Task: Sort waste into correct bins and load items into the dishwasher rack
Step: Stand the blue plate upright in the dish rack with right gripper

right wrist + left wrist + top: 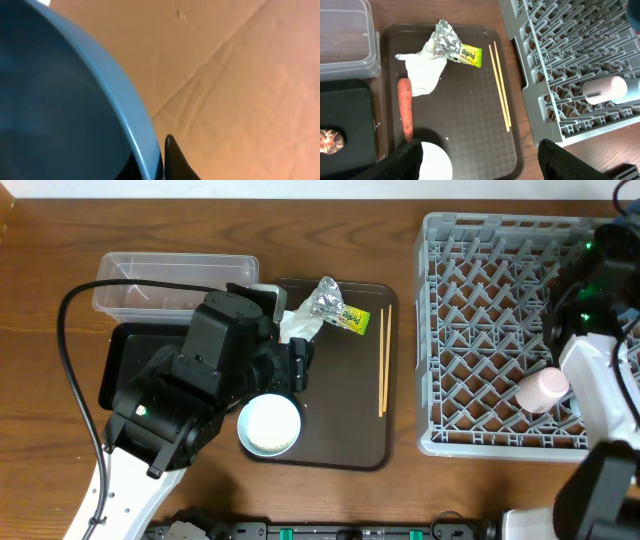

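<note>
The left fingers [407, 162] stand wide apart with nothing between them, hanging over the 9 o'clock side of the brown serving tray [345, 430]. The right fingers [172, 161] are closed on the rim of the blue bowl [60, 100]. Only one dark finger shows, pressed against the outside of that rim, and the bowl fills the left part of the wrist view. From overhead, the right arm stands over the 3 o'clock side of the rack [480, 310].

On the serving tray, the white bowl [270, 426] sits at about 7 o'clock, just below the left fingers. The carrot [406, 107] lies lengthwise along the tray's 9 o'clock edge, its far end just beside the napkin [425, 72]. The crumpled foil [324, 296] is at 12 o'clock, resting against the napkin, and the yellow-green wrapper [352, 318] touches the foil on its 4 o'clock side. The two chopsticks [382, 362] lie side by side along the tray's 3 o'clock edge.

At 9 o'clock from the serving tray sits the black tray [347, 115] with a brown food scrap [328, 141] in it. The clear tub [150, 280] is just beyond the black tray, at its 12 o'clock. The rack stands on the table [300, 230] at 3 o'clock from the serving tray. A pink cup [542, 390] lies on its side in the rack, towards its 4 o'clock corner.
</note>
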Robot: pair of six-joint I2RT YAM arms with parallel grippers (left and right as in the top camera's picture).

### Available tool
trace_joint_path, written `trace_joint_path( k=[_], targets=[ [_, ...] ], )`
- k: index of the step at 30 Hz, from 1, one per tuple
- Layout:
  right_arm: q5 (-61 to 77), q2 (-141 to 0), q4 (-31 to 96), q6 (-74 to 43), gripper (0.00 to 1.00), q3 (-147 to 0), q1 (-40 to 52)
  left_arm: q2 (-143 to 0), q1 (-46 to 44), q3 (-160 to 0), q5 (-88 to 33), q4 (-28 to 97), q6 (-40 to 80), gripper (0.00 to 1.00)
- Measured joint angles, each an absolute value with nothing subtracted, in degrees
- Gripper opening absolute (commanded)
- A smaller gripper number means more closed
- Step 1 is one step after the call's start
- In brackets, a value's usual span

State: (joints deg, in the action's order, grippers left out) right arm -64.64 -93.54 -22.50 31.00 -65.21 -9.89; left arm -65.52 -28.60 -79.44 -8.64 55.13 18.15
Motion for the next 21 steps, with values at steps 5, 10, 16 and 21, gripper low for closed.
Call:
trace_joint_path(
  k=[5,10,16,21],
  targets=[
    [-61.7,-99.2,-36.2,49.0,0.01,-65.2,-10.4,-65.5,-28.6,-79.4,-8.6,55.1,18.2,0.74],
    [-59.6,-103.3,-37.8,59.0,0.01,-65.2,-10.4,-65.5,-28.6,-79.4,-8.6,55.2,18.2,0.74],
    [-58.8,-105.3,-38.8,64.0,0.01,-66.8,-10.4,-65.5,-28.6,-79.4,-8.6,55.7,18.2,0.74],
    [-58.6,-105.6,-39.7,65.5,0.01,-67.4,-10.4,-65.5,-28.6,-79.4,-8.6,56.2,18.2,0.74]
  ],
)
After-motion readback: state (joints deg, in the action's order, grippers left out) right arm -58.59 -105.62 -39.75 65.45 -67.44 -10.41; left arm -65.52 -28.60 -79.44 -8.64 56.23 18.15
